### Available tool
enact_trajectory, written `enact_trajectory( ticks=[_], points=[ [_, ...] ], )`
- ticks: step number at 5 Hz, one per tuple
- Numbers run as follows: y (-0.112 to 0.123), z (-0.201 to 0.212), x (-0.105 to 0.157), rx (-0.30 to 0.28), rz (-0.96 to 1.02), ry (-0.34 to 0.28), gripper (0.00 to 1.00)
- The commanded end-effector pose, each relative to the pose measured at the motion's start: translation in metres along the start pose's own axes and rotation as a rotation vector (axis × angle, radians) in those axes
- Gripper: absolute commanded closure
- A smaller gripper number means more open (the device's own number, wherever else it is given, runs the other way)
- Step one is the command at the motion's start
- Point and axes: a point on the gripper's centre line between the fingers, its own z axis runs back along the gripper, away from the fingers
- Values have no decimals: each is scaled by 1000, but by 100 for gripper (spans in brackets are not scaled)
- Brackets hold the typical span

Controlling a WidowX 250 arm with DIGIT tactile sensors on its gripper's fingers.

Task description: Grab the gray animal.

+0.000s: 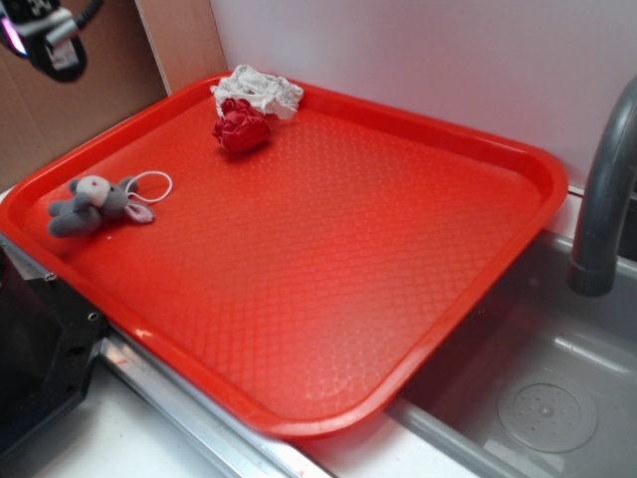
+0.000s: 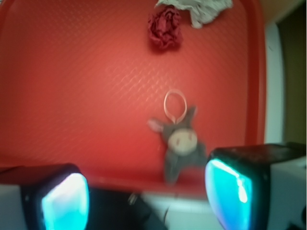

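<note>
The gripper (image 2: 146, 191) is spread wide and holds nothing; in the wrist view its two fingers (image 2: 64, 201) frame the lower edge of the picture with a clear gap between them. The gray animal (image 2: 178, 143) lies ahead of that gap and somewhat toward the right finger, on the red tray (image 1: 328, 269), close to the tray rim nearest the gripper. In the exterior view the gripper (image 1: 45, 40) hangs well above and apart from the toy.

The toy looks like soft plush, so it is probably very light and will squash under the pads instead of resisting. Its pile should give decent friction, though a shallow pinch could let it squirm out. The plump body below the white face seems the best place to close on, across its narrow width. The thin white loop cord (image 2: 175, 104), on the far side of the head from the gripper, is too slight to trust.

Farther ahead, well apart, sit a red fabric ball (image 2: 164, 28) and a white cloth wad (image 2: 199, 10).
</note>
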Motion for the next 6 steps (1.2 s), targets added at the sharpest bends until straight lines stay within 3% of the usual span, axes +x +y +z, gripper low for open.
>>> enact_trajectory(
  ticks=[1,2,3,4,5,6],
  points=[
    [28,-68,-11,3,-40,15,0],
    [28,-94,0,62,-73,112,0],
    [30,-110,6,45,-75,130,0],
    [30,-115,5,58,-50,161,72],
    [23,-98,5,82,-42,137,100],
    [3,-61,14,106,-46,70,100]
  ],
)
